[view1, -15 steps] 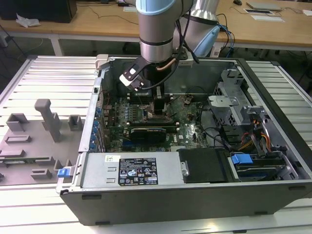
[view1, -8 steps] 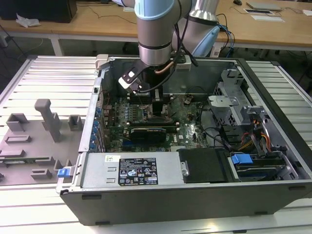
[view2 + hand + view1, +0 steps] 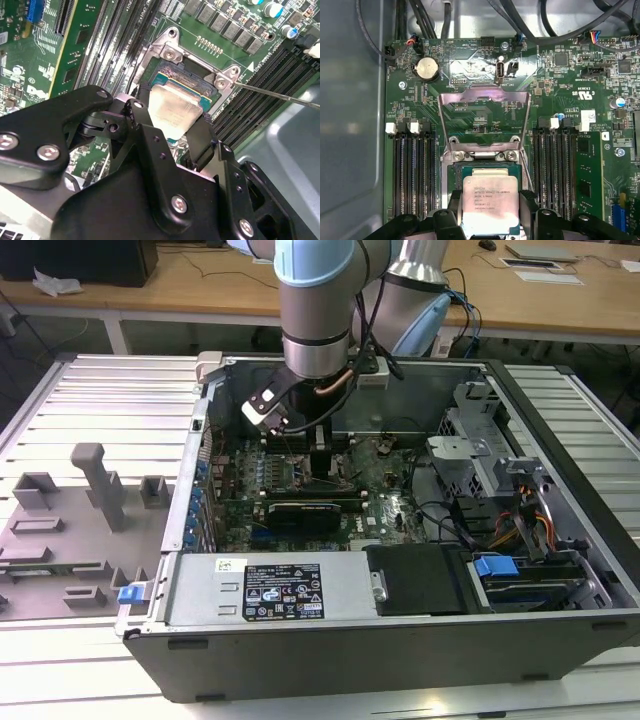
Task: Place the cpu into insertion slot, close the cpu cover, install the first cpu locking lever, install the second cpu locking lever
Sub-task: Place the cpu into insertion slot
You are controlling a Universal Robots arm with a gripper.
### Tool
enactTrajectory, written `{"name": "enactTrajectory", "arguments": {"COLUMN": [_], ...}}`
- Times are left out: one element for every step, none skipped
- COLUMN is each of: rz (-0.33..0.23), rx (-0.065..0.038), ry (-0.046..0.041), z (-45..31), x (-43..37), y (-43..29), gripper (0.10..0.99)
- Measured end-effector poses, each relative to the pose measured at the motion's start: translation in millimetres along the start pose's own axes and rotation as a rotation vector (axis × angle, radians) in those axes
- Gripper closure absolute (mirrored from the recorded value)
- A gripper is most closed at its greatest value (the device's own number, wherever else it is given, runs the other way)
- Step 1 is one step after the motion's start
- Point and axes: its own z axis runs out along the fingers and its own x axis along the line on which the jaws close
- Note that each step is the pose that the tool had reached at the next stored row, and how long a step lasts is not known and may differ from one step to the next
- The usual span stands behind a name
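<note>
The cpu [image 3: 490, 202], a pale silvery square chip, sits between my gripper's [image 3: 490, 212] two black fingers [image 3: 454, 205], which press on its opposite edges. In the second wrist view the cpu [image 3: 172, 107] hangs slightly tilted just over the insertion slot [image 3: 181, 80], part of the slot's contact field still showing beyond it. The cpu cover [image 3: 482, 117], a silver frame with an open window, stands flipped up and back from the socket. A thin metal locking lever [image 3: 275, 95] sticks out sideways from the socket corner. In the exterior view my gripper [image 3: 320, 455] reaches down into the open computer case [image 3: 520, 640].
Memory slots [image 3: 412, 170] flank the socket on both sides. A black card [image 3: 305, 512] lies on the board nearer the power supply [image 3: 270, 585]. Cables [image 3: 520, 25] hang over the board's far edge. A grey fixture tray [image 3: 90, 500] sits outside the case at the exterior view's left.
</note>
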Motion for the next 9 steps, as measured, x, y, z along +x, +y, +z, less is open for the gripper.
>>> {"name": "enactTrajectory", "arguments": {"rz": [0.000,0.000,0.000,0.000,0.000,0.000,0.000,0.000,0.000], "rx": [0.000,-0.001,-0.003,-0.005,-0.007,-0.010,-0.010,-0.011,-0.011], "ry": [0.0001,0.0005,0.0005,0.0003,0.0005,0.0005,0.0005,0.0005,0.0005], "z": [0.2,0.8,1.6,2.3,3.2,4.5,4.9,5.4,6.1], "x": [0.0,0.1,0.1,0.0,0.0,-0.1,-0.1,0.0,0.1], "y": [0.0,-0.3,-0.5,-0.8,-1.2,-1.9,-2.2,-2.3,-2.5], "gripper": [0.545,0.545,0.545,0.545,0.545,0.545,0.545,0.545,0.545]}}
